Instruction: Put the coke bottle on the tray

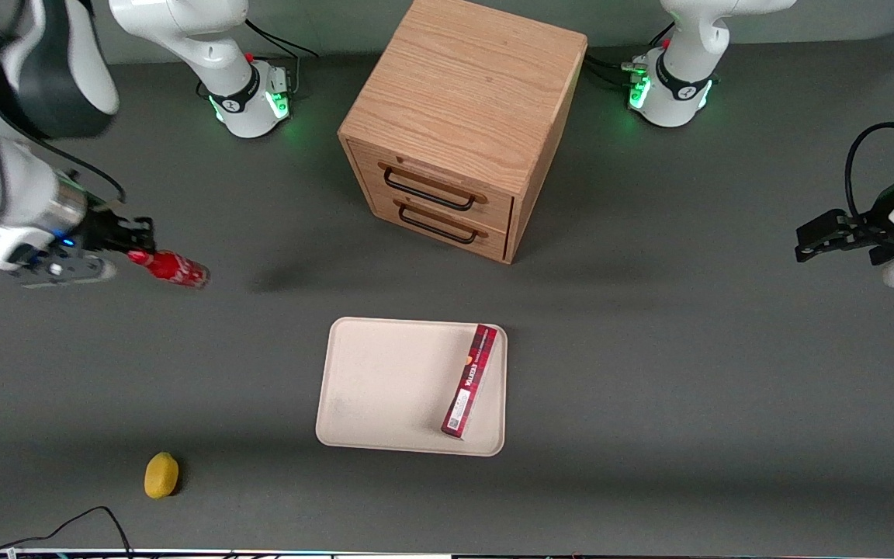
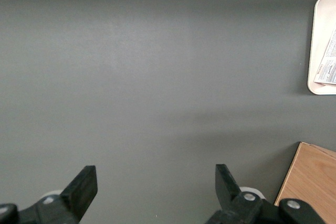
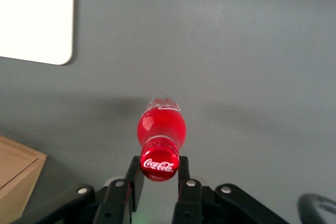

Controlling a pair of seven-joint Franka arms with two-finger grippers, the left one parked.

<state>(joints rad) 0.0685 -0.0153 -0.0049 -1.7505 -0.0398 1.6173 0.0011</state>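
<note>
Nearest the front camera we see a yellow lemon (image 1: 161, 474) lying alone on the grey tabletop (image 1: 649, 373), toward the working arm's end. Farther in, near the middle of the tabletop, sits the tray (image 1: 385, 388), cream-beige and rounded at the corners, with a long flat red box (image 1: 469, 380) lying in it along the edge toward the parked arm's end; a corner of the tray also shows in the right wrist view (image 3: 37, 19).

Farther again, and well apart from the tray toward the working arm's end, we find the tool (image 1: 130, 247) pinching the coke bottle (image 1: 170, 268) by its neck, one finger on each side just below the red cap. The bottle hangs tilted, cap end in the tool and base pointing out toward the middle of the tabletop, with its shadow falling on the grey surface beside it. In the right wrist view the bottle (image 3: 160, 132) juts out from between the fingers (image 3: 134, 174), white lettering readable on the cap.

Farthest from the camera stands a wooden drawer cabinet (image 1: 462, 116) with two dark handles on its front, both drawers closed.
</note>
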